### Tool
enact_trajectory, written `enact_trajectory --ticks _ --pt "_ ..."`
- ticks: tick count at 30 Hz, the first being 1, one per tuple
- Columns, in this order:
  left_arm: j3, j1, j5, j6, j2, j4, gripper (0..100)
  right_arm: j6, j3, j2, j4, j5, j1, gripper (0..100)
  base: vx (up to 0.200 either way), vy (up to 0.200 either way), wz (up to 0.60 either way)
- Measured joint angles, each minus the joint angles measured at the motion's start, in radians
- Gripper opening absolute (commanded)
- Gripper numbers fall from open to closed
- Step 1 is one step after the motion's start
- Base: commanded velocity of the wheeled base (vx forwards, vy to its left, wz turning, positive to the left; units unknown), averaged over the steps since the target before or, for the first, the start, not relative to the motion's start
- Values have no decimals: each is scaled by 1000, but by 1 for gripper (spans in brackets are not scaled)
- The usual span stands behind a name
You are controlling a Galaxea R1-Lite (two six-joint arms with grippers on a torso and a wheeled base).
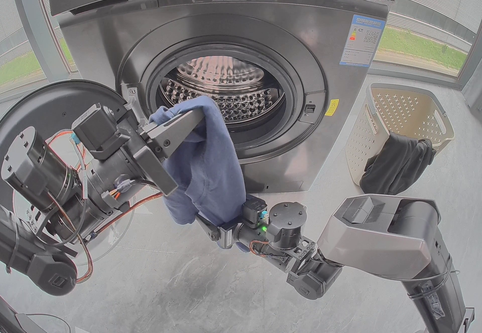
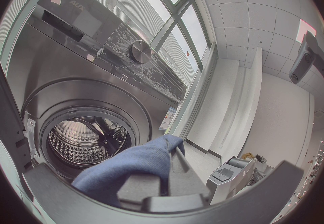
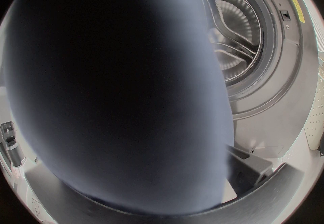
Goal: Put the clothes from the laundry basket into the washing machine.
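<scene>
The blue fabric garment (image 1: 213, 168) looks soft, light and floppy; it hangs from the left gripper (image 1: 193, 120), clamped on its top fold, a sound hold. That arm is raised, the steel drum mouth (image 1: 226, 93) just beyond its tips. The right gripper (image 1: 217, 234) sits under the hem, its state untellable

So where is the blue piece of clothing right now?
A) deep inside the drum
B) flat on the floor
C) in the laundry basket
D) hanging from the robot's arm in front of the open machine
D: the blue garment hangs from the left gripper in front of the washing machine, not yet inside its drum.
</scene>
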State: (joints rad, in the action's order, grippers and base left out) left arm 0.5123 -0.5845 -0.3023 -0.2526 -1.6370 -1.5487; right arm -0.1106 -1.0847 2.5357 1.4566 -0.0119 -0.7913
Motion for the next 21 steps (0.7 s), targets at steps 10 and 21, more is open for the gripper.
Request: enact_trajectory --ticks 10,21 --pt "7 1 1 -1 5 0 0 0 -74 35 -1 -8 21 0 0 0 0" --pt "17 51 3 -1 2 1 0 -3 46 -59 0 -9 73 0 0 0 0"
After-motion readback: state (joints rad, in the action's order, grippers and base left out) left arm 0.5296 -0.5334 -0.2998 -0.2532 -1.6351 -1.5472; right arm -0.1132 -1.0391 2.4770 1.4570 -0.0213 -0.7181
